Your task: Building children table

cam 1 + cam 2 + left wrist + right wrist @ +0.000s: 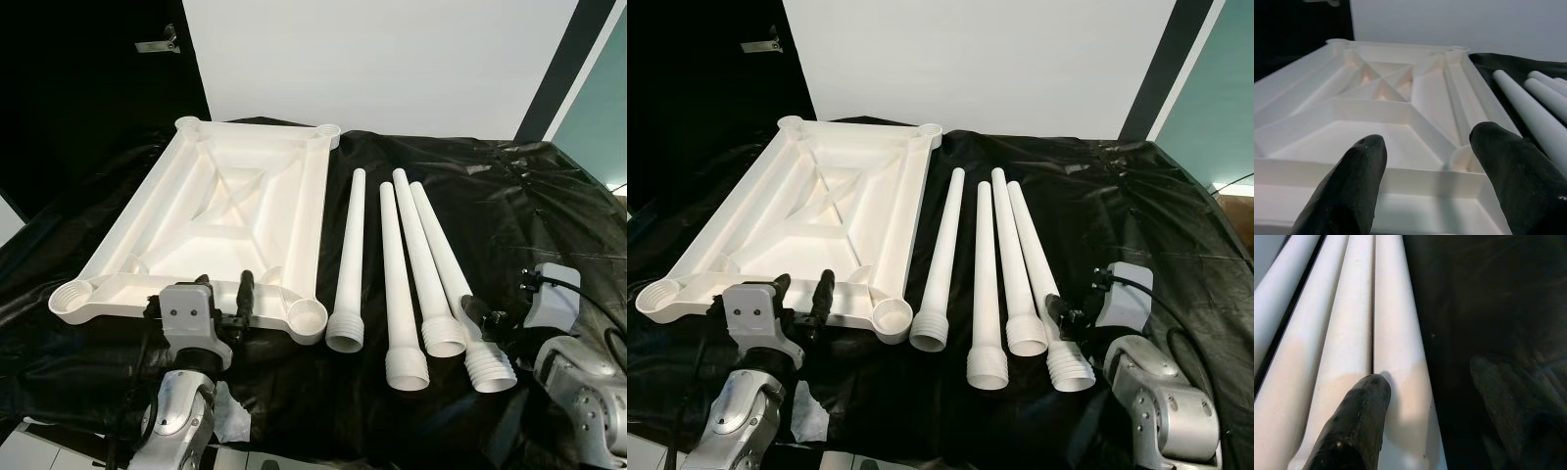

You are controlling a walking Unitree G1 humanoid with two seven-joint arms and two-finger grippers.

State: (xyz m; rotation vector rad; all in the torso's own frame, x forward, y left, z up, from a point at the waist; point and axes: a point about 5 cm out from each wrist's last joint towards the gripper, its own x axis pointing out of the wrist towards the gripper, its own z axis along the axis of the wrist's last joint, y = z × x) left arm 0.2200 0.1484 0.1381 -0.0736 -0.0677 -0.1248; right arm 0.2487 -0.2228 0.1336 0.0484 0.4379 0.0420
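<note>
Right pincer point(487, 326), fingers apart, straddles the outermost leg point(456, 282), whose long axis runs away from it; left pincer point(223, 299), also apart, faces the tabletop point(211, 211).

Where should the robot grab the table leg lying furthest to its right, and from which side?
Probably the smooth shaft just above the ribbed, threaded end of the rightmost table leg, coming down from above. It lies flat on the black cloth, touching its neighbour leg on one side, so one finger must wedge between them. The right end effector is open and already straddles it there.
</note>
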